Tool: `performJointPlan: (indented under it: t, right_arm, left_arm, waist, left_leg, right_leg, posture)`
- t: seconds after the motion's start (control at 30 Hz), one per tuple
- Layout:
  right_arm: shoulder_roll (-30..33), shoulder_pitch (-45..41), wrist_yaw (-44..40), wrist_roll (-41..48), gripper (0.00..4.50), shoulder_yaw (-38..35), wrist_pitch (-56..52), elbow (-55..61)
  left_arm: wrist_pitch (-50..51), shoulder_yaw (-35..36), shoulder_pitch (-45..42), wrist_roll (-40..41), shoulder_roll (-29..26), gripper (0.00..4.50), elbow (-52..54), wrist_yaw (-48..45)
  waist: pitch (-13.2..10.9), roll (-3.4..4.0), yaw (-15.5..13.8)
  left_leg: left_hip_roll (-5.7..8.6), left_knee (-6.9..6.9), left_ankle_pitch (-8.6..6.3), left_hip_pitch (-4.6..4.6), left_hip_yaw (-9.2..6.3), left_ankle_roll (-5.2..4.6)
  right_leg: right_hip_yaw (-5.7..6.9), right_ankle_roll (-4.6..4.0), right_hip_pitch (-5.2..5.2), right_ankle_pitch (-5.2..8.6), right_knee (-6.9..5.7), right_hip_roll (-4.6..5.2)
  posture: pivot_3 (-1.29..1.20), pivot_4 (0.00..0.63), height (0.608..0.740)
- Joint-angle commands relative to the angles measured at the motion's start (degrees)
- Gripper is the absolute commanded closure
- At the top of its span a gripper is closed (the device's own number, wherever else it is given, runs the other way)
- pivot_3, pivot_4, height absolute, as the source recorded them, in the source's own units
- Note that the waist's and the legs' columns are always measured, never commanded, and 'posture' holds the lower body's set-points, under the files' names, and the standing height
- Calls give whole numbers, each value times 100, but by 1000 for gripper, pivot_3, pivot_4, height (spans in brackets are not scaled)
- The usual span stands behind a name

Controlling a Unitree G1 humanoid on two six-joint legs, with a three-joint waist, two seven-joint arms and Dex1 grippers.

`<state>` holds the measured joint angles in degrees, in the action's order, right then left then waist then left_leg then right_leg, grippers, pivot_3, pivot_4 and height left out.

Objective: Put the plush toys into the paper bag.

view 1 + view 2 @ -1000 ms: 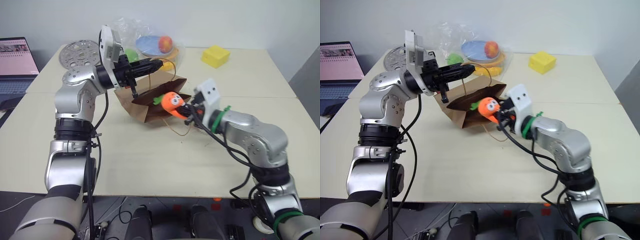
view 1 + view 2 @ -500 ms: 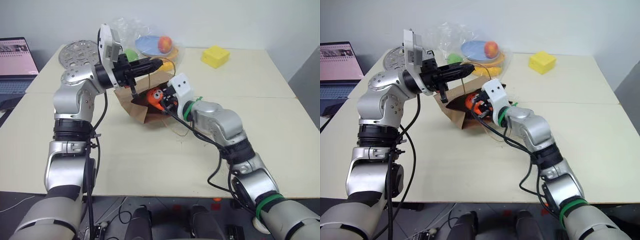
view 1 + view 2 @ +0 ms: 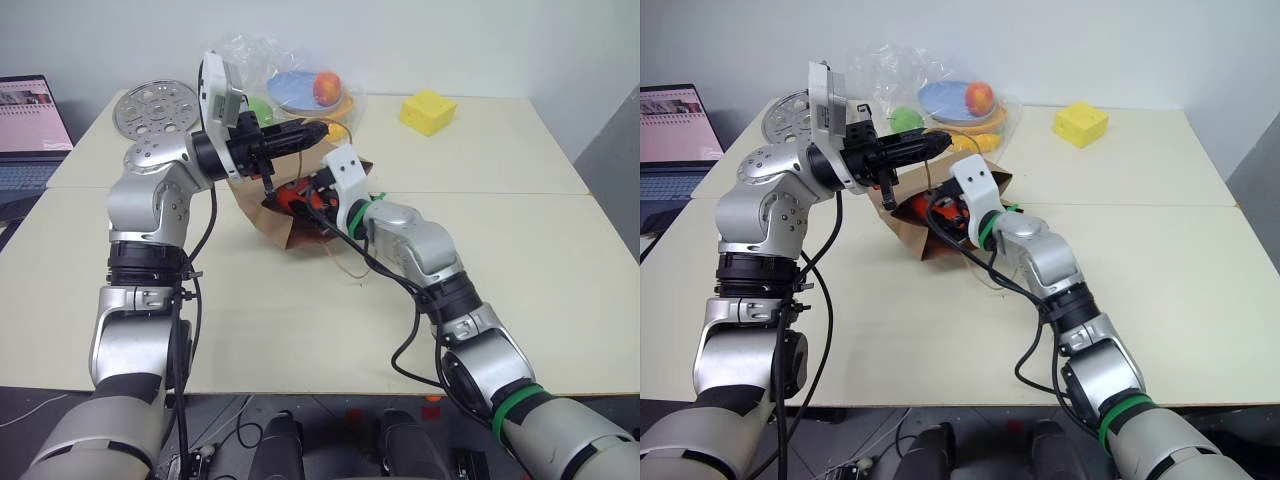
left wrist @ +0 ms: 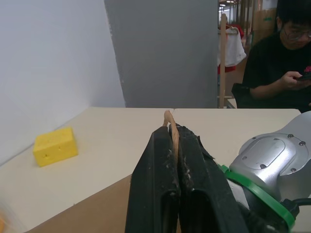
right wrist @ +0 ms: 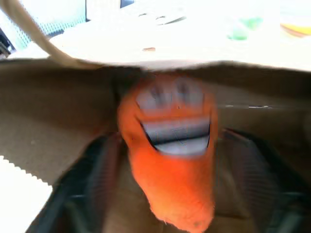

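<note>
Over on the far left edge a laptop [image 3: 33,125] sits open, and beside it a round perforated metal disc [image 3: 150,108] lies flat on the counter [image 3: 300,320]. Moving in, the left hand [image 3: 318,128] is raised and pointing across toward the right, its two black fingers pressed together on a loop of the twine handle [image 4: 170,127], holding up the far side of the paper bag [image 3: 275,222] so its mouth gapes open. Behind the bag rests a clear plastic bag [image 3: 290,75] with a blue plate and fruit inside. The paper bag itself lies on its side on the counter, mouth toward the right, and the right hand [image 3: 305,198] is pushed into that mouth. In the right wrist view the orange carrot toy [image 5: 172,145] lies between the spread black fingers [image 5: 92,179], face up toward the camera, inside the brown paper walls; the fingers stand apart on either side of it, and whether they touch it is not clear. A sliver of orange shows at the bag's mouth from the head cameras too. Farther right, a yellow block [image 3: 428,111] sits well apart on the counter near the back. In the left wrist view, a person in a black top [image 4: 272,73] sits beyond the counter looking at a phone.
</note>
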<state>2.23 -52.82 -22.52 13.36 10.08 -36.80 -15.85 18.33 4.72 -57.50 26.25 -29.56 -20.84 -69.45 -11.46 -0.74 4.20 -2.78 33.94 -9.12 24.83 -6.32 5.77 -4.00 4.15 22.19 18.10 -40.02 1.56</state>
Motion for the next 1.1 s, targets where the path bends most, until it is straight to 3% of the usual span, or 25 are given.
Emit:
performJointPlan:
  t: [0.03,0.17,0.3,0.43,0.6,0.9,1.0,1.1]
  right_arm:
    - [90,151,-103,189,18,-199,-125,868]
    - [350,633,-120,372,18,-281,-624,1852]
    - [1164,1745,60,440,18,-693,-1409,3740]
    - [1809,2794,326,202,18,-865,-1808,4591]
    - [2040,3534,625,-178,18,-754,-1509,4567]
    - [1632,3480,746,-379,18,-596,-906,3637]
    - [1614,3472,752,-436,611,-609,-720,3444]
    - [1633,3480,712,-453,1697,-614,-585,3360]
  left_arm:
    - [-23,39,-68,89,4,4500,195,-12]
    - [-13,33,-50,97,24,4500,222,-1]
    - [-27,57,-10,115,21,4500,225,-18]
    - [-5,78,64,143,-25,4500,290,-27]
    - [35,77,122,167,-38,4500,381,-15]
    - [83,81,127,170,-60,4500,470,-16]
    - [89,84,117,166,-80,4500,467,-20]
    - [88,82,126,166,-92,4500,483,-21]
  waist:
    - [0,0,8]
    - [0,0,8]
    - [0,0,-70]
    - [1,-1,-97]
    - [1,-1,-41]
    - [1,-2,3]
    - [1,-2,-5]
    - [1,-1,-5]
  left_leg:
    - [0,0,0,0,0,0]
    - [0,0,0,-1,0,0]
    - [1,-1,-1,4,-2,0]
    - [2,1,0,3,0,0]
    - [1,3,0,0,10,-1]
    - [1,3,1,-4,7,-3]
    - [1,1,1,-4,5,-3]
    - [1,1,1,-4,5,-3]
  right_leg:
    - [0,0,0,0,-1,0]
    - [0,0,0,0,-1,0]
    - [1,1,-2,0,6,2]
    - [0,1,-2,1,6,2]
    - [-10,1,-2,1,6,1]
    - [-9,1,-7,1,7,0]
    - [-6,1,-6,1,6,0]
    - [-7,1,-7,1,6,0]
  posture:
    - [0,150,740]
    - [0,150,740]
    - [0,150,740]
    - [0,150,740]
    - [0,150,740]
    - [0,150,740]
    - [0,150,740]
    - [0,150,740]
